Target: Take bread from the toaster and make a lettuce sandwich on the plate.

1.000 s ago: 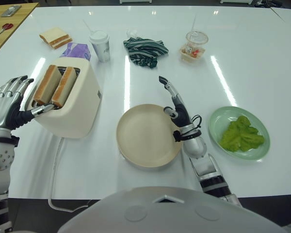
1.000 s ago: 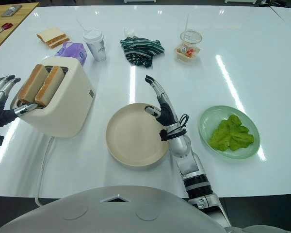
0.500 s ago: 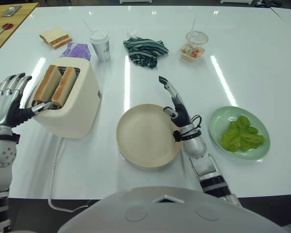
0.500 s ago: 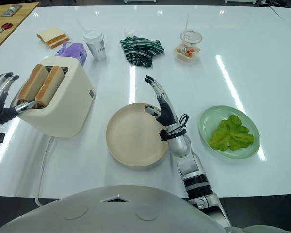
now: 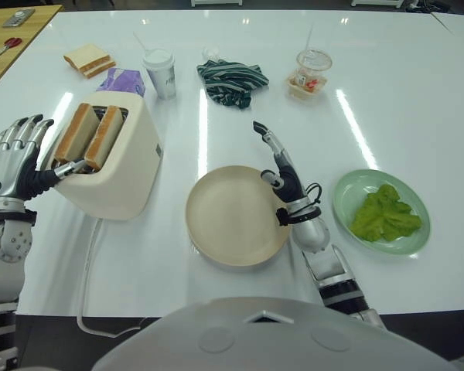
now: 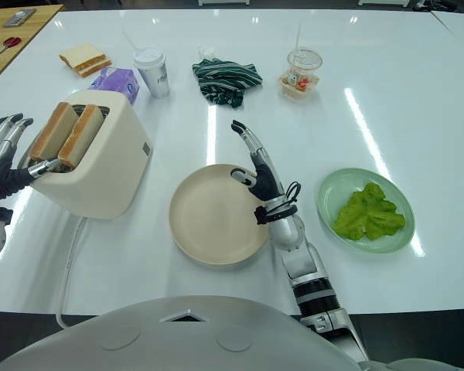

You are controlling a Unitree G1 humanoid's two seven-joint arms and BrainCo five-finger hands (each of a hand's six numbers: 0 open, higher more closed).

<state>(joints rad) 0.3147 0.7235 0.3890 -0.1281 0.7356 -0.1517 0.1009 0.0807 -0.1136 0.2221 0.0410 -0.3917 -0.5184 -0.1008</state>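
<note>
A cream toaster stands at the left with two bread slices sticking up from its slots. My left hand is just left of the toaster, fingers spread, thumb reaching toward the nearer slice. An empty beige plate lies in the middle. My right hand hovers over the plate's right rim, fingers straight and holding nothing. A green plate with lettuce sits at the right.
Along the back stand spare bread slices, a purple packet, a lidded paper cup, a striped green cloth and a clear plastic cup. The toaster's cord runs to the front edge.
My left hand has barely moved. The right hand has not moved.
</note>
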